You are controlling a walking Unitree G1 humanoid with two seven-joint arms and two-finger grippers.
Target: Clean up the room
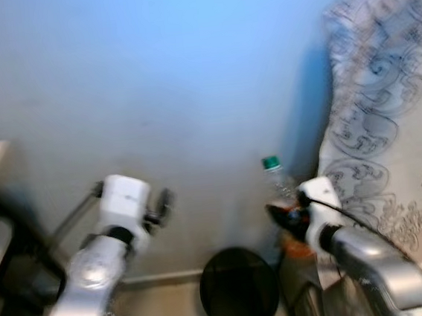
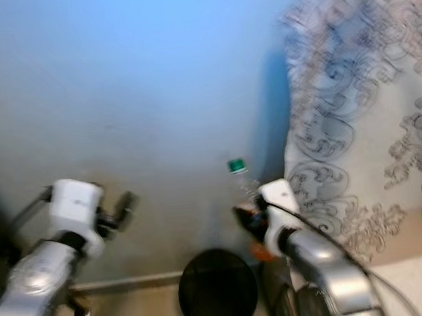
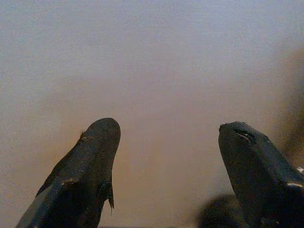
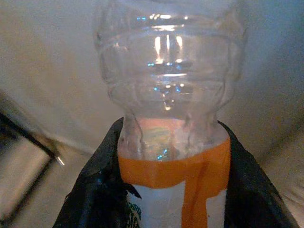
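A pale blue-grey wall (image 1: 173,79) takes up most of the blurred head views, with a patterned grey-and-white curtain (image 1: 386,111) hanging down the robot's right side. Low in the centre sits a round black bin (image 1: 239,290), close to the foot of the wall. The right gripper (image 1: 288,221), raised in front of the wall beside the curtain, is clamped on a clear plastic bottle (image 4: 171,104), its black fingers (image 4: 95,199) pressed against both sides of the label. The bottle stands upright in the grip, above and just to the right of the bin: a ribbed, see-through body, an orange band over a white label, and a green cap (image 1: 271,162) on top. The left gripper (image 3: 166,142) is held up toward the bare wall, its two fingers spread apart and holding nothing.
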